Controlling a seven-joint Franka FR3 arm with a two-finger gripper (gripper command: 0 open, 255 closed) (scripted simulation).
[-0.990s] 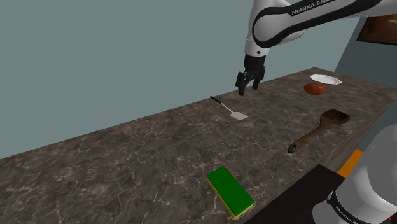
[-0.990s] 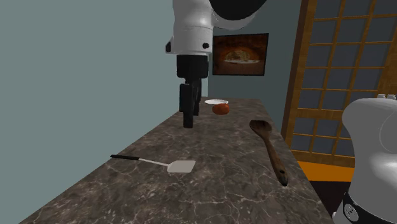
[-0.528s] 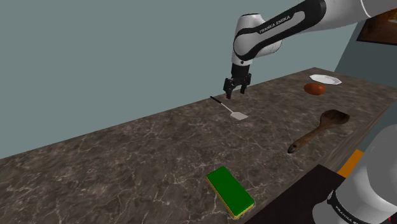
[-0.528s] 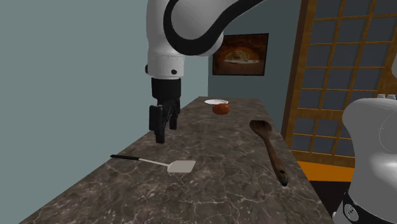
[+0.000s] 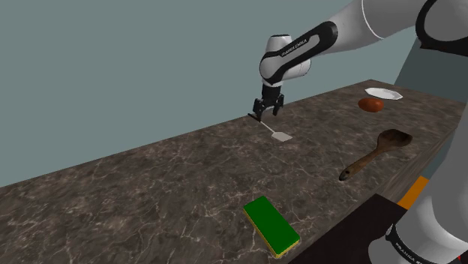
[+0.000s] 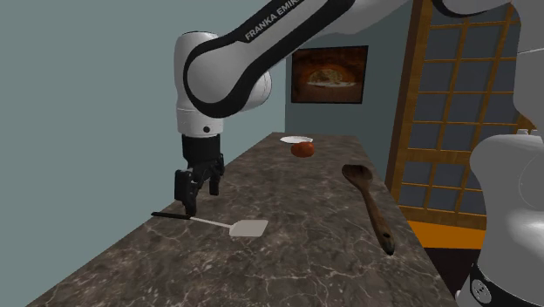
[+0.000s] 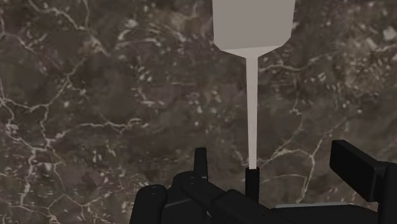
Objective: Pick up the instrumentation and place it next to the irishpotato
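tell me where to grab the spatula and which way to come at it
Take the spatula by its thin black handle, coming straight down and closing across its width. It lies flat on the counter, and its grey blade looks too wide and flat to pinch. The open gripper hangs over the handle.

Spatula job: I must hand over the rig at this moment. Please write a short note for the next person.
Pincer: open, low over the dark handle end of the spatula, nothing held.
The spatula lies flat on the counter, not yet gripped.
Potato: far along the counter, beside a white plate.
Done: approach only.
Left: lower, grip the handle, lift, carry, set it down next to the potato.
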